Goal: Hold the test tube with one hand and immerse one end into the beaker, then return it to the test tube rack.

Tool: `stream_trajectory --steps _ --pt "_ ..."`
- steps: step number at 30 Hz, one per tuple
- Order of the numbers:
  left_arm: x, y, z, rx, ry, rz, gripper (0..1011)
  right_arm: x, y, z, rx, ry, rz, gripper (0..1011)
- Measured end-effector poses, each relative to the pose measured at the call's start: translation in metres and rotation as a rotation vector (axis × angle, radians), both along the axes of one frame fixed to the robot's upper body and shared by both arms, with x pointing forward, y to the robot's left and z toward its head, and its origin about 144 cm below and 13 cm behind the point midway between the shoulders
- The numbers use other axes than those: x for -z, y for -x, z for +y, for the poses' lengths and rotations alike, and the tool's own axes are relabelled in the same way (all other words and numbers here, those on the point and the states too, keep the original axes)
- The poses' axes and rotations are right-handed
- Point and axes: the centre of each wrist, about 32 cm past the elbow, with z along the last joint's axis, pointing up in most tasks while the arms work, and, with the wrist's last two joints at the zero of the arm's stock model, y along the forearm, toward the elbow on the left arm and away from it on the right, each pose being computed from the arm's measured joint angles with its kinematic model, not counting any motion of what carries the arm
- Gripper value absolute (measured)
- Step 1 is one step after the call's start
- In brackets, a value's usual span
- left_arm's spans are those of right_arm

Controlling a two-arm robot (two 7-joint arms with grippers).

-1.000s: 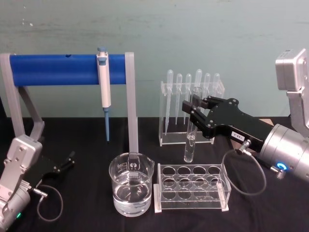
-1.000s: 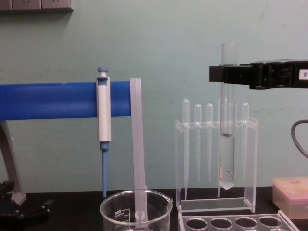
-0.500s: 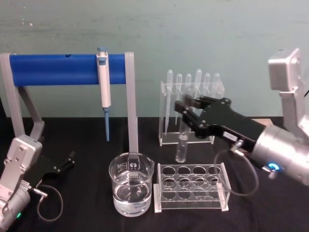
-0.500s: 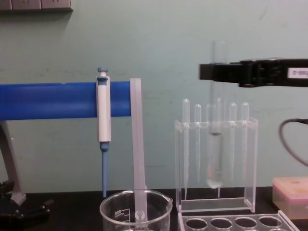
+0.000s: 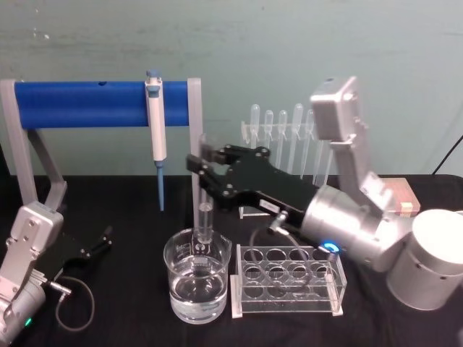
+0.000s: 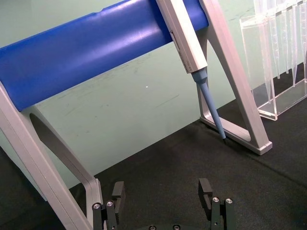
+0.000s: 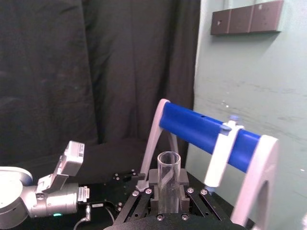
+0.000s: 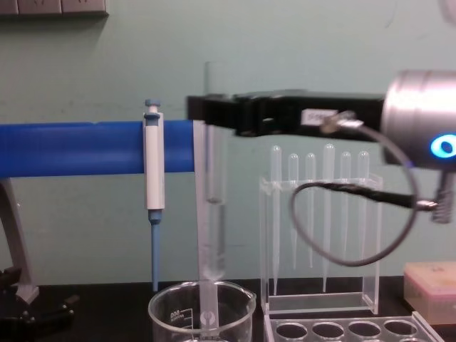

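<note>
Head view: the right tool [image 5: 203, 172] reached in from the right, its black jaws clamped on the upper part of the test tube [image 5: 205, 220]. The tube hung upright over the mouth of the beaker [image 5: 176, 290], which stood on the black table [image 5: 123, 210] and was part filled with clear liquid. The test tube rack [image 5: 236, 293] stood just beside the beaker on its right, and none of its holes held a tube. The left tool [image 5: 101, 243] lay low at the table's left side, well apart from the beaker. Left wrist view: the left tool [image 6: 161, 191] had its fingers [image 6: 205, 188] spread apart with nothing between them, facing the blue-barred stand [image 6: 96, 48] and the pipettor [image 6: 192, 43] hanging on it. Right wrist view: the right tool [image 7: 168, 190] gripped the test tube [image 7: 168, 179] on both sides, with the open rim standing clear above the jaws. Chest view: the right tool [image 8: 206, 114] held the test tube [image 8: 214, 178] vertical near its top. The rounded bottom sat just above the rim of the beaker [image 8: 174, 313] and, as far as could be judged, was not yet in the liquid.
</note>
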Motion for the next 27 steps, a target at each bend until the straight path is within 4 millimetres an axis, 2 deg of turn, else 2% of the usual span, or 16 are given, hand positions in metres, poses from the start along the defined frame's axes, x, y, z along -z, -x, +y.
stream_trajectory --steps 6,27 --pt "0.000 0.000 0.000 0.000 0.000 0.000 1000 0.015 -0.007 0.015 -0.008 -0.005 0.008 225" --pt "0.000 0.000 0.000 0.000 0.000 0.000 1000 0.081 -0.004 0.018 -0.012 0.020 0.014 226"
